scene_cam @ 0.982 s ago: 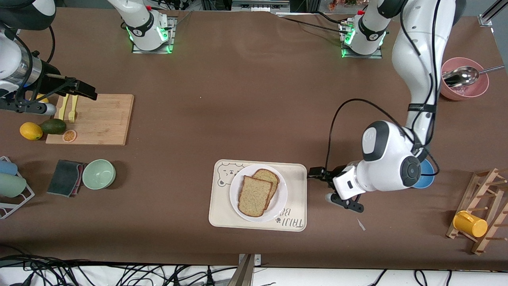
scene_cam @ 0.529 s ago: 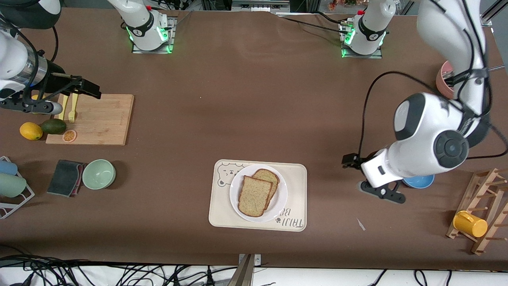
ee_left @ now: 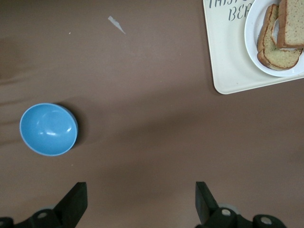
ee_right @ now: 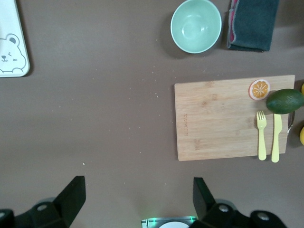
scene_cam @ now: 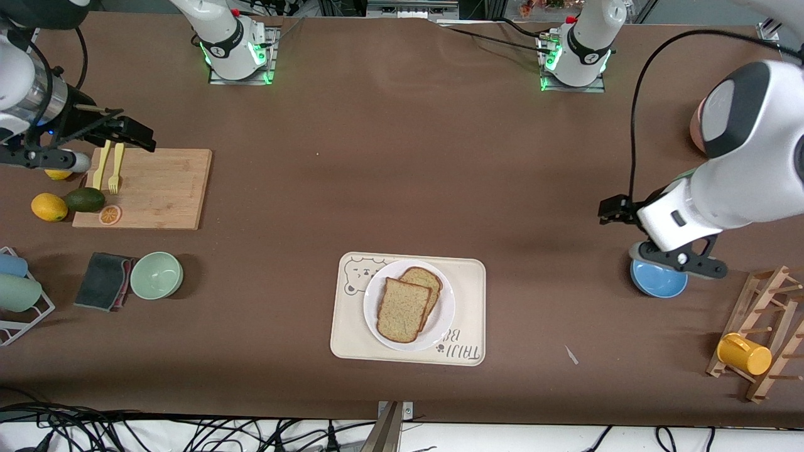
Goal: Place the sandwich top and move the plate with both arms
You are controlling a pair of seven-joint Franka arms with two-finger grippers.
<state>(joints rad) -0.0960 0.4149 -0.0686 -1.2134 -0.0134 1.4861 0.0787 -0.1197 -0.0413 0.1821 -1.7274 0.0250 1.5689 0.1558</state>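
Two bread slices overlap on your white plate (scene_cam: 443, 317), sandwich top (scene_cam: 402, 310) uppermost, on the bear tray (scene_cam: 468, 276). Left gripper (ee_left: 141, 202), fingers released, hangs over the blue bowl (scene_cam: 659, 284); right gripper (ee_right: 137, 198), fingers released, waits over the cutting board (scene_cam: 169, 188).

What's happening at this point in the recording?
Neither arm is handling anything. The sandwich top already lies on another slice on the white plate, which sits on the cream bear tray. The left gripper is open and empty, over bare table near the blue bowl. The right gripper is open over the table beside the wooden cutting board.
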